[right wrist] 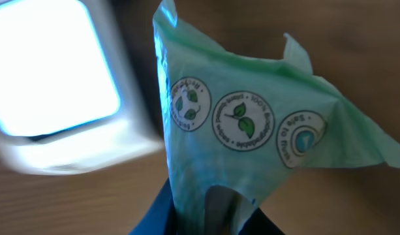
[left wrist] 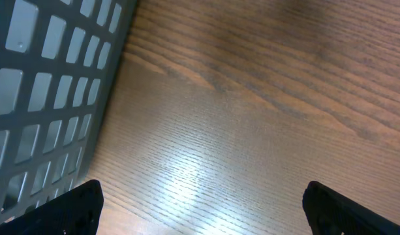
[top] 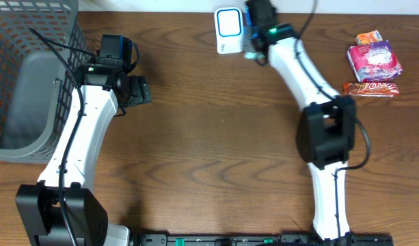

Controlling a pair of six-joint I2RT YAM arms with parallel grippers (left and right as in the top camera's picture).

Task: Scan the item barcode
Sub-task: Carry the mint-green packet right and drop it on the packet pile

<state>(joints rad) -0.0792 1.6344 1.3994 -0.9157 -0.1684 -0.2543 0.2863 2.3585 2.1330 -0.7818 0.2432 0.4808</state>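
Observation:
The item, a pale green packet (right wrist: 252,124) printed with round leaf logos, is pinched at its lower end by my right gripper (right wrist: 209,215), which is shut on it. It hangs just right of the white barcode scanner (right wrist: 49,85), whose window glows bright. Overhead, the scanner (top: 228,31) stands at the table's far edge. My right gripper (top: 258,37) is beside it, and only a sliver of the packet (top: 252,54) shows. No barcode is visible. My left gripper (top: 137,90) is open and empty over bare wood (left wrist: 203,209), next to the basket.
A grey mesh basket (top: 31,75) fills the far left, its wall close to my left fingers (left wrist: 43,85). At the far right lie a purple snack pack (top: 374,60), a red-orange wrapper (top: 370,88) and a small orange packet (top: 368,37).

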